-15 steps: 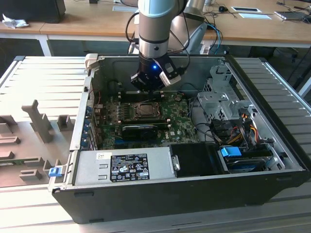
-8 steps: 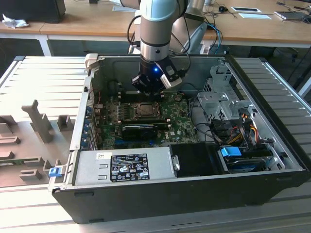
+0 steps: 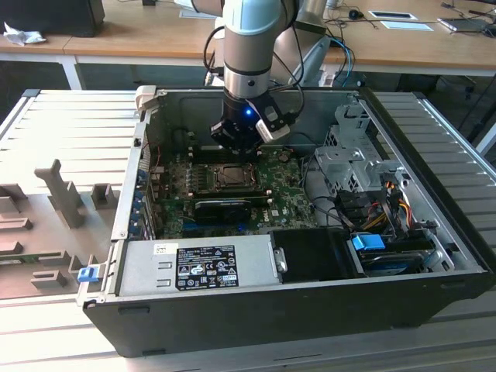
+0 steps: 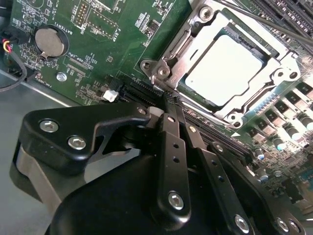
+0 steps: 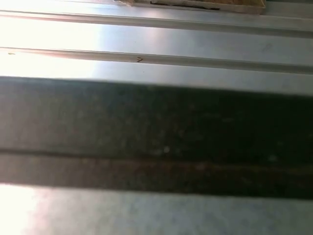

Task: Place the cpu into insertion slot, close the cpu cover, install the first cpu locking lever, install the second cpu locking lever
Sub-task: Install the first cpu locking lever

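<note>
Grey slatted surface (image 3: pixel 46 116) carried the opened computer. My hand (image 4: pixel 172 108), fingers pressed together and holding nothing, hovered beside the socket (image 4: pixel 168 63); chip (image 4: pixel 224 70) seated, cover (image 4: pixel 254 105) down, so I judged the levers wanted hooking.

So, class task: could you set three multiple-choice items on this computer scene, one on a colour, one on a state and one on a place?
1. The circuit board is: A green; B blue; C red.
2. The cpu cover is: A down flat; B raised upright; C taken off.
3. The cpu lies: A on bare circuit board; B in the insertion slot; C atop the cpu cover.

Answers: 1 A, it is green all round the insertion slot. 2 A, its frame lies flat around the cpu. 3 B, its pale face shows through the cover's window.
</note>
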Tool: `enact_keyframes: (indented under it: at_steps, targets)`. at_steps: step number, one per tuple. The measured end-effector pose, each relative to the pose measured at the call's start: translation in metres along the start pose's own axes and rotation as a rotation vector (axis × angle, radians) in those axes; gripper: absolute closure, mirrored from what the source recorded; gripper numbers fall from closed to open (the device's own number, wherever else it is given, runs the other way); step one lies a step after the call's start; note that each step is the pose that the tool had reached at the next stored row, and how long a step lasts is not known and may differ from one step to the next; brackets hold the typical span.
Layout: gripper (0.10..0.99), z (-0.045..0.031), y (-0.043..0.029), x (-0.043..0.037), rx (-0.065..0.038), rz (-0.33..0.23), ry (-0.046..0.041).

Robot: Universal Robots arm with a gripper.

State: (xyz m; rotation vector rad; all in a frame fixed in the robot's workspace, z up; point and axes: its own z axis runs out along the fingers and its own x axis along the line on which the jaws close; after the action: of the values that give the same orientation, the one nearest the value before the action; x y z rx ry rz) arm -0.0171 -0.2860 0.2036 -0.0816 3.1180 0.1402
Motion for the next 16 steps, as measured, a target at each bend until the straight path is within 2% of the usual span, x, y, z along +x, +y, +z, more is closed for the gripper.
enact_keyframes:
  at_steps: [9, 11, 12, 13, 16]
  targets:
    - [0.98, 0.003, -0.0008, 0.0001, -0.001, 0.004, -0.0002]
    - [0.98, 0.0033, -0.001, 0.0002, -0.009, 0.005, -0.0005]
    - [0.98, 0.0037, -0.0009, 0.0001, -0.022, 0.005, -0.0016]
    - [0.98, 0.0037, -0.0008, 0.0001, -0.028, 0.005, -0.0019]
    - [0.98, 0.0028, -0.0006, 0.0, -0.031, 0.005, -0.0027]
